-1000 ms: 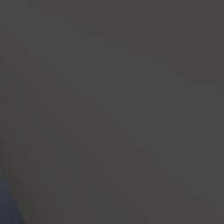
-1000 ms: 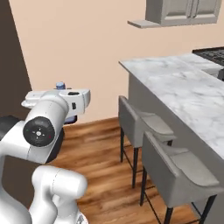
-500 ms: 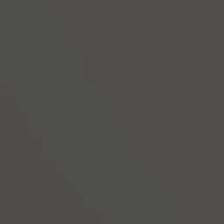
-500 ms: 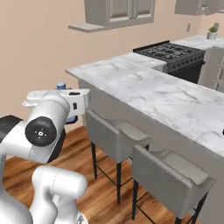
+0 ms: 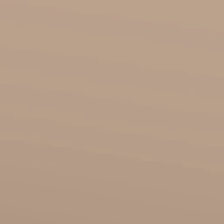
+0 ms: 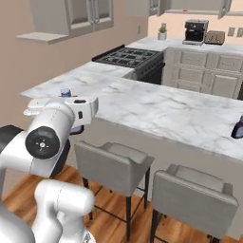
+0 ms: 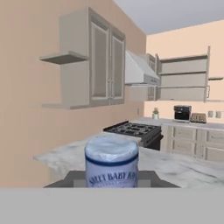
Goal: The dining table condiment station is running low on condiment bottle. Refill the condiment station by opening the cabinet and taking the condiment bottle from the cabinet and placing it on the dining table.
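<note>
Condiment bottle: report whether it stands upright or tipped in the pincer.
Upright. In the hand view the condiment bottle sits between the pincer fingers, cap on top and label text level; the right base view shows its cap pointing upward.

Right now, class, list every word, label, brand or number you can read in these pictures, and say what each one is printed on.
"SWEET BABY RA..." (first word partly blurred, end cut off): on the label band below the cap of the condiment bottle, close in the hand view.
Any further print lower on that label: hidden.
Coffee machine and toaster on the far counter: too small to show any marking.
Nothing else carries readable text.
</note>
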